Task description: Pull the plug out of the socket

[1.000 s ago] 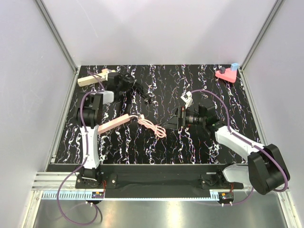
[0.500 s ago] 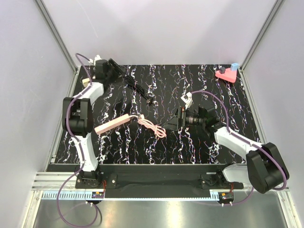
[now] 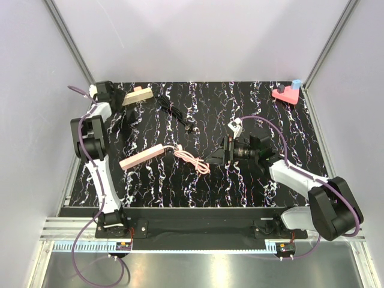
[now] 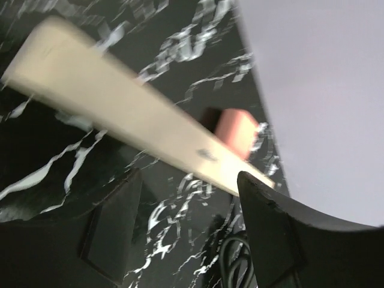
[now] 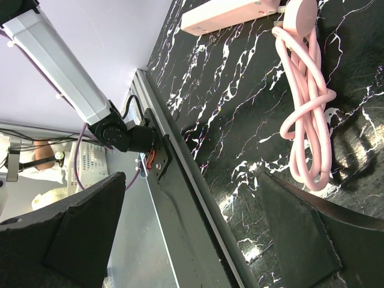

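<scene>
The right gripper (image 5: 192, 180) is being held well above the table (image 3: 252, 180), its jaws spread wide with nothing gripped. Straight ahead of the jaws, close to their tips, a pink cord (image 5: 305, 129) is lying in a loose coil. Beyond the coil the plug (image 5: 300, 11) is being seen at the end of the socket (image 5: 231, 13), a short gap away from it. The socket is lying flat on the table, stretching away from the plug and well apart from the right fingers (image 5: 312, 240). None of these things is being touched by that gripper.

The left gripper (image 4: 188, 180) is being held in the far left corner, by the wall, well away from the socket. Its jaws are also standing open, and nothing is being held between them. Just ahead of them a pale block (image 3: 137, 96) is lying across the line of the jaws, clear of both fingers (image 4: 111, 234). A reddish shape (image 4: 237, 129) is showing just behind the block, too blurred to be named. A black cable (image 3: 174, 111) is lying on the table past the block, and part of it is showing near the lower finger edge in the left wrist view.
</scene>
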Motion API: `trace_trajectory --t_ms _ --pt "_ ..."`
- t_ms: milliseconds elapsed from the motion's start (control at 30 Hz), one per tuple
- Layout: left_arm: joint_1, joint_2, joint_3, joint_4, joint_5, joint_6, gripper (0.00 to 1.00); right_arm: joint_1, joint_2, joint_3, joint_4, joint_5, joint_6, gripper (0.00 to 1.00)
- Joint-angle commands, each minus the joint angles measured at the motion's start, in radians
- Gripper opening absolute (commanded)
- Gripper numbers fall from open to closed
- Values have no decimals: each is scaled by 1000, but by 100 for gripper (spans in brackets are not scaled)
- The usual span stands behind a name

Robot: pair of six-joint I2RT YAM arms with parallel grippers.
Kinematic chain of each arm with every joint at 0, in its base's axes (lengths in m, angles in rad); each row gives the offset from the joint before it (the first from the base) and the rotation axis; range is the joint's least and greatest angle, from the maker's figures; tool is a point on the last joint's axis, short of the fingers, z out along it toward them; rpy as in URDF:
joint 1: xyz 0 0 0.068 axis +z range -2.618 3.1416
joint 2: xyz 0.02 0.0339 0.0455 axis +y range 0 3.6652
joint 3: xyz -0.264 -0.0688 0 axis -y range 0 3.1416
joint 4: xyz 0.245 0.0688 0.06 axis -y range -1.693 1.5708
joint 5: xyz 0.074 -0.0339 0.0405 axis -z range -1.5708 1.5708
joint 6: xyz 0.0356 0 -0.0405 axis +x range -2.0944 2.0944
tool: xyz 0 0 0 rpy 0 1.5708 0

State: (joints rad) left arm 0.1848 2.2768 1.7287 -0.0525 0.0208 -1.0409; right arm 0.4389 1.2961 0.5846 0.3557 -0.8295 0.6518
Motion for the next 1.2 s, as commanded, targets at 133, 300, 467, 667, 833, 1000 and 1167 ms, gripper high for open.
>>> trace_trajectory --t_ms 133,300,467,667,833,1000,1167 --pt "-1 47 166 -174 -104 -225 70 8 14 3 51 1 -3 100" --pt "13 85 227 -248 -143 -311 71 8 23 0 51 4 -4 100" --pt "25 162 322 -331 -153 -320 75 7 32 4 52 9 -3 100" --pt "27 208 393 -385 -180 -367 75 8 46 3 58 15 -1 100" --pt "27 230 411 -392 -209 -370 70 7 54 4 60 17 0 100" --pt "33 242 425 -400 -202 -344 67 8 54 6 57 20 -1 100" --pt "31 240 420 -402 -193 -323 56 8 52 8 54 23 -3 100"
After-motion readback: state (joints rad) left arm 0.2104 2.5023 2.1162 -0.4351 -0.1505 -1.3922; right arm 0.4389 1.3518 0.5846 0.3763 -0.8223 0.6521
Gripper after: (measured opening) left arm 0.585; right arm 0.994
